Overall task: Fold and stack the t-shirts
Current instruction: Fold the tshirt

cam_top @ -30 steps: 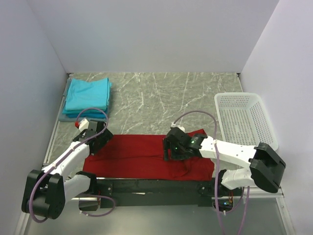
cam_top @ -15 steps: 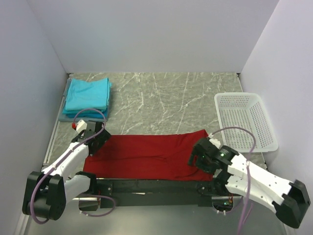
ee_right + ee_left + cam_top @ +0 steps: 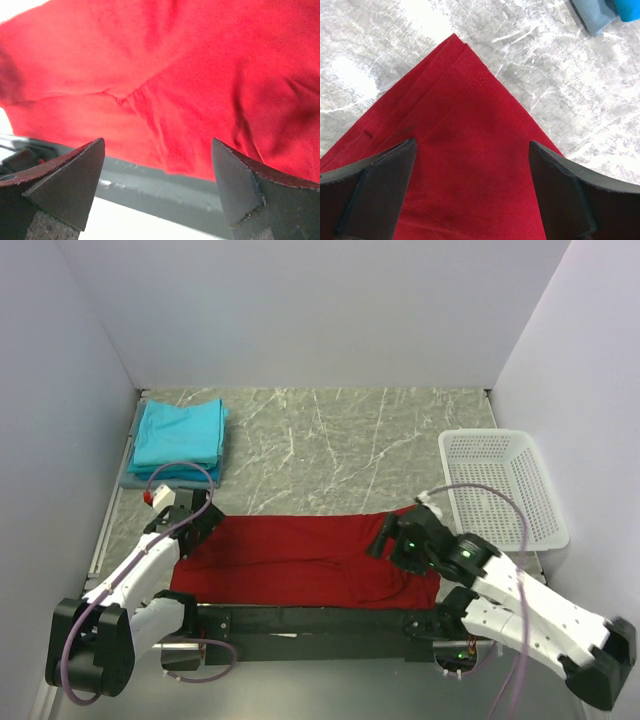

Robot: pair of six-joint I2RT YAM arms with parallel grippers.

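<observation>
We see the dark red t-shirt lying flat on the bench, close to the near edge, as 1 long strip. The teal t-shirts sit in a neat pile at the far left corner, well apart from it, and the white basket stands on the right. 1 second ago the right arm reached over the middle of the red t-shirt. Now it has pulled back and hangs over the right end. The right jaws have spread wider in that time, and the right wrist view shows only red cloth under them, so they are let go and hold nothing. The left arm has hardly moved. The left jaws stay spread wide above the left corner of the red cloth, and they hold nothing too. We think the right arm has just finished a move in the middle and let the cloth drop. Now the left arm waits at 1 end of the strip, and the right arm is still moving over the other. So the red t-shirt looks part folded, not done. We guess the next step is to pinch an end and fold the strip shorter. After that it can go on the teal pile.
</observation>
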